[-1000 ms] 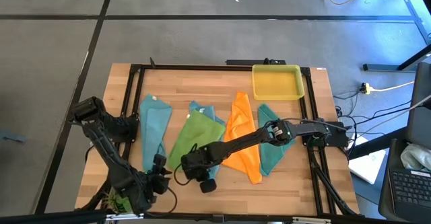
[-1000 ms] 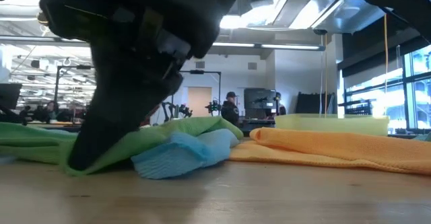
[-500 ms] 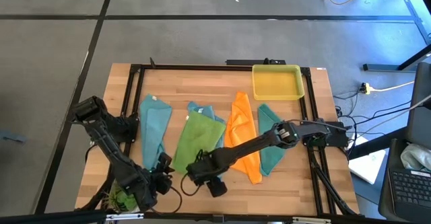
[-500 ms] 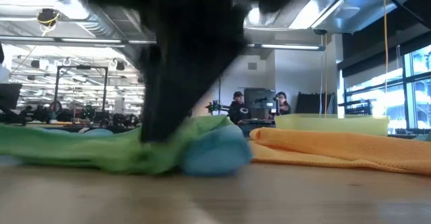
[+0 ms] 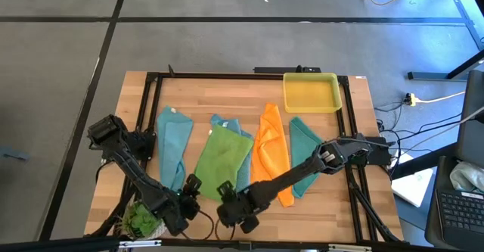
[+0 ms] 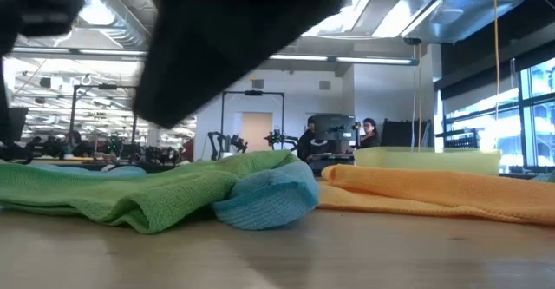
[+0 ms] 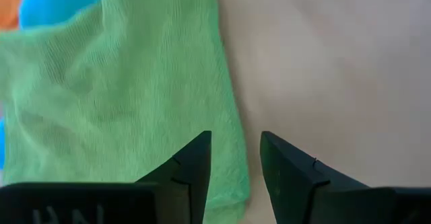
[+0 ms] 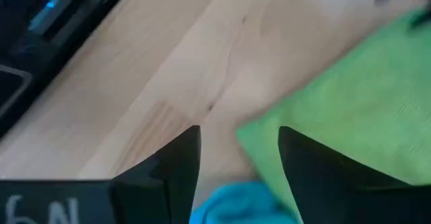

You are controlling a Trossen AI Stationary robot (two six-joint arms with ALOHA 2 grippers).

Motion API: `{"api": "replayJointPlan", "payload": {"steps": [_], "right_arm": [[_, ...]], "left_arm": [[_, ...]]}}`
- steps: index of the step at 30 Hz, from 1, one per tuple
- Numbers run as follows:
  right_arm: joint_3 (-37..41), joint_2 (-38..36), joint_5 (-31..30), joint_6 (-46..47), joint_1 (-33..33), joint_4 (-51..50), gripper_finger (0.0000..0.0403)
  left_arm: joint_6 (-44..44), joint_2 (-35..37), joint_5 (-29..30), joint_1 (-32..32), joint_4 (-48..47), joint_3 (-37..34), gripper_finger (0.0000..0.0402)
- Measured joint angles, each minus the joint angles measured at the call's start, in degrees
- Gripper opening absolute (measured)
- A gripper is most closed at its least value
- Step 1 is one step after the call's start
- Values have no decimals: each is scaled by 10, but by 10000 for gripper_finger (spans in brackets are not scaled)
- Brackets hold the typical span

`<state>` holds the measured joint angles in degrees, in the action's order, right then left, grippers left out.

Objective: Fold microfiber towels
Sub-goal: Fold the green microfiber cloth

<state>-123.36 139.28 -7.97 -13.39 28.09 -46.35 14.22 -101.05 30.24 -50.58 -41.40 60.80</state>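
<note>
Across the middle of the wooden table [image 5: 333, 206], the cloths lie side by side as long narrow shapes, each with its long axis running roughly from 12 o'clock to 6 o'clock in the high view. The teal towel [image 5: 172, 147] sits toward 9 o'clock, its top corner carrying a small white tag. The lime green towel [image 5: 222, 155] leans slightly, upper end tipped toward 1 o'clock, lower end toward 7 o'clock; it overlaps a light blue towel [image 5: 226, 123] whose edge shows above and along its right side. The orange towel [image 5: 272, 147] follows, then another teal-blue towel [image 5: 305, 152] toward 3 o'clock. From table height the green cloth forms a soft, rumpled roll with a blue lump tucked beneath its end, beside the flat orange layer. A yellow tray [image 5: 311, 92] stands at about 1 o'clock.

The left gripper [image 5: 189, 195] hovers at 6 o'clock just off the green towel's lower corner, fingers apart with nothing between them; its wrist view shows the cloth's edge beside one finger. The right gripper [image 5: 232, 204] sits just beside it, near the same lower end, fingers spread and empty over the cloth's edge.
</note>
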Motion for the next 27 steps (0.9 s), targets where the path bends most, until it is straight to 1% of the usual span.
{"api": "replayJointPlan", "payload": {"steps": [2, 4, 8, 11, 16, 19, 24, 25, 27], "right_arm": [[18, 0, -35, -24, 10, 35, 200], [37, 0, -64, -46, 17, 44, 200], [81, 0, -84, -61, 19, 70, 197], [107, 0, -108, -67, 16, 98, 182], [124, -1, -112, -95, 9, 116, 131], [130, -1, -98, -110, 6, 117, 94], [127, -1, -98, -113, 6, 114, 19], [124, -1, -104, -113, 6, 113, 11], [114, -1, -132, -112, 4, 105, 11]], "left_arm": [[0, -9, 2, 2, -4, 0, 121], [0, -13, 2, 2, -7, 0, 121], [-12, -15, 2, 2, -6, 0, 121], [-12, -15, 7, 2, -6, 0, 121], [-12, -15, 7, 2, -6, 0, 121], [-9, -15, 7, 2, -7, 0, 121], [-8, -15, 7, 2, -7, 0, 121], [-8, -15, 8, 2, -8, 0, 121], [-8, -15, 8, 2, -10, 0, 121]]}}
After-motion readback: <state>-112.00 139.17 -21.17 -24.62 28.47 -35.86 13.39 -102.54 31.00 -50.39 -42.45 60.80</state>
